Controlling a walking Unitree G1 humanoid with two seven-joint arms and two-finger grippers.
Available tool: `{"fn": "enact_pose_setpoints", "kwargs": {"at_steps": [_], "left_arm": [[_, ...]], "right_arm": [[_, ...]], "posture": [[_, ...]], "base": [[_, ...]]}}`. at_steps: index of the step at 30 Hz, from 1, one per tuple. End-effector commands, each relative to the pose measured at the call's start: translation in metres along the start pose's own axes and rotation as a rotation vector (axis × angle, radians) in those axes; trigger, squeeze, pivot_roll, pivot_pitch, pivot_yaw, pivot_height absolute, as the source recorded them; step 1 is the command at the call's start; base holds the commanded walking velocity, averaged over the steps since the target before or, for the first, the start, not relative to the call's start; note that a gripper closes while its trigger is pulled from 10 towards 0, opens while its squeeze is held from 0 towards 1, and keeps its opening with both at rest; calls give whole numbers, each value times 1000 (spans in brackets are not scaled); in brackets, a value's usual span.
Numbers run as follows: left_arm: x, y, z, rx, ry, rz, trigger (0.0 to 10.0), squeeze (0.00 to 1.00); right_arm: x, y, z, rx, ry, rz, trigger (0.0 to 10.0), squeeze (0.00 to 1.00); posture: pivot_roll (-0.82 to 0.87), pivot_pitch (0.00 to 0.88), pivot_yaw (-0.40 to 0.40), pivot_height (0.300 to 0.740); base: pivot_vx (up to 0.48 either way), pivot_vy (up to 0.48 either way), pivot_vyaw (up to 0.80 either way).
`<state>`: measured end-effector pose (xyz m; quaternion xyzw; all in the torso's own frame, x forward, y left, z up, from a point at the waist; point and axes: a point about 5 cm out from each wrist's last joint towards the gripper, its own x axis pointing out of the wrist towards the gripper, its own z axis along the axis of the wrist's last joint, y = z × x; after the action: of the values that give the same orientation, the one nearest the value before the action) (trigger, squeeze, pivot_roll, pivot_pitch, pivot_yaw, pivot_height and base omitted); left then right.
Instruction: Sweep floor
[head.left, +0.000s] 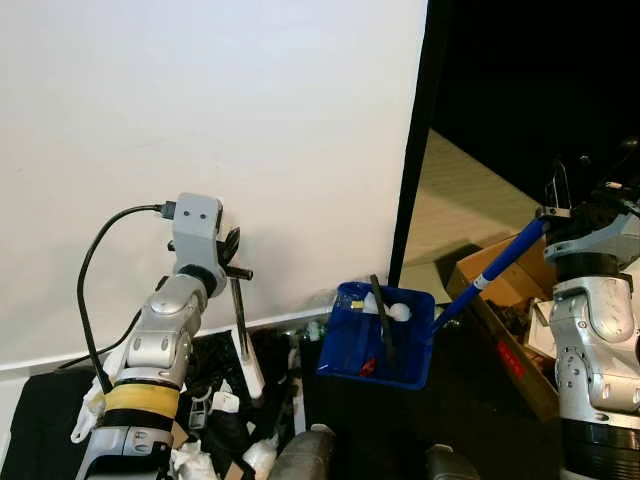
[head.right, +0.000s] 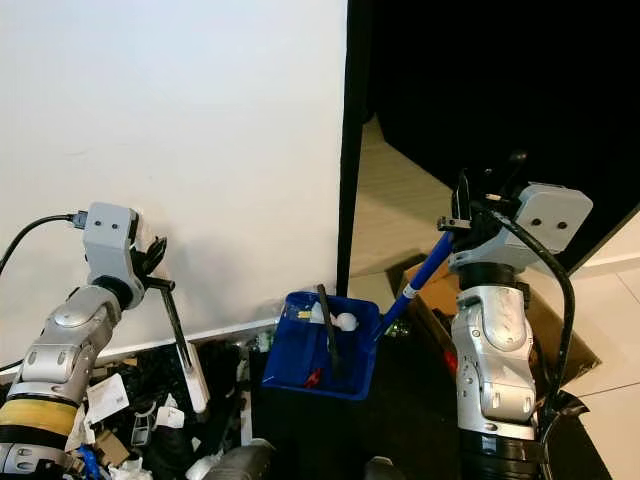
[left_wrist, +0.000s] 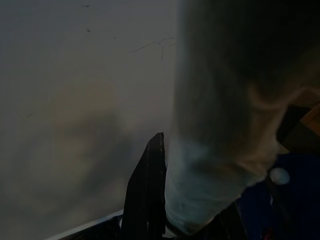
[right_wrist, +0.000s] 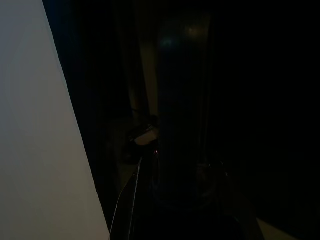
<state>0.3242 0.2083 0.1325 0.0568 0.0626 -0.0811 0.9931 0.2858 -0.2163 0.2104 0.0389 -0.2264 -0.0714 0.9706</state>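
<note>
My left gripper (head.left: 232, 262) is shut on a thin grey broom handle (head.left: 240, 318) that runs down to a white lower part (head.left: 251, 376) near the wall's base. In the left wrist view the handle (left_wrist: 210, 195) is a pale blur beside a black finger (left_wrist: 147, 195). My right gripper (head.right: 470, 215) is shut on the top of a blue dustpan handle (head.right: 425, 268), dark in the right wrist view (right_wrist: 182, 100). The blue dustpan (head.left: 342, 352) hangs tilted between my arms. It holds a white ball (head.left: 398, 312), a small red piece (head.left: 368, 368) and a black strip (head.left: 382, 322).
A white wall (head.left: 200, 120) is close ahead, ending at a black vertical edge (head.left: 413, 150) with a dark opening to its right. An open cardboard box (head.left: 505, 285) sits at the right. Black clutter and white scraps (head.left: 220, 410) lie on the floor below my left arm.
</note>
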Motion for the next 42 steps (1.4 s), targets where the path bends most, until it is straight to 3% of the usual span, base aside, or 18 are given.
{"fn": "enact_pose_setpoints", "kwargs": {"at_steps": [1,9,42], "left_arm": [[0,-2,0,10,-17,-1,10000,0],[-2,2,-1,5,-15,15,10000,0],[-4,9,-1,-6,-17,35,10000,0]], "right_arm": [[1,-2,4,17,-25,-7,10000,0],[1,2,2,30,-18,2,10000,0],[0,4,-1,40,-8,14,10000,0]], "posture": [[82,94,97,740],[92,94,92,740],[99,100,93,740]], "base": [[0,0,0],[61,0,0],[309,-266,0]]}}
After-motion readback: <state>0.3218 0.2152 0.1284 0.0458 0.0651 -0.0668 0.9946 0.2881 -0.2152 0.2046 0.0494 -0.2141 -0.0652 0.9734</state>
